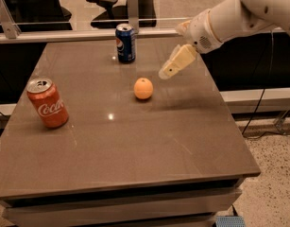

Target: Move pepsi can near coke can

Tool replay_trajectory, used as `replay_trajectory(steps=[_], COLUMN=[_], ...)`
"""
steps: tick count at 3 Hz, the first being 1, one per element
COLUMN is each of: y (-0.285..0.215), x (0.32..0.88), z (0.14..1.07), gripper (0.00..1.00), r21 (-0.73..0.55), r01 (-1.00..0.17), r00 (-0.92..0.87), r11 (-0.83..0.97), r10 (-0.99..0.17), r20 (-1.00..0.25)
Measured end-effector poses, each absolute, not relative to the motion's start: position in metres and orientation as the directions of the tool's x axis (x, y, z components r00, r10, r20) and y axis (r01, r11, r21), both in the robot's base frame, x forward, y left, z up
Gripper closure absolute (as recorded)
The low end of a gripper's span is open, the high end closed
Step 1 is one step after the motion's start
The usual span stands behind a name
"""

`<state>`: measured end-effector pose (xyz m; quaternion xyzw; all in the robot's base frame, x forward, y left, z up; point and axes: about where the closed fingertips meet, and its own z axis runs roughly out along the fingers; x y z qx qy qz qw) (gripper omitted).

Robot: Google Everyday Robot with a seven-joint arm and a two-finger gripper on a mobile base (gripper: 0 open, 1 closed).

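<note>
Glossy white rounded arm (239, 18) ends in cream-coloured jaws over the table (135, 150).

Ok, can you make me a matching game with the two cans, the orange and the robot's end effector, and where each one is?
1. pepsi can
2. coke can
3. orange
4. end effector

A. by the left edge of the table
B. in the air, just right of the orange
C. at the far edge
D. near the middle

Pairs: 1-C, 2-A, 3-D, 4-B
</note>
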<state>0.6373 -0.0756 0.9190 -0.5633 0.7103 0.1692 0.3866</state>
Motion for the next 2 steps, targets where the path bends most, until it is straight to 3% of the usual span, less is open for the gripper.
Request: replay_trajectory(steps=[2], y=[-0.014], x=[0.698], z=[0.907], gripper=[0.0], r21=[-0.184], r01=[-0.928], r00=[-0.031], r11=[0.323], r10=[-0.561], r20=[-0.827])
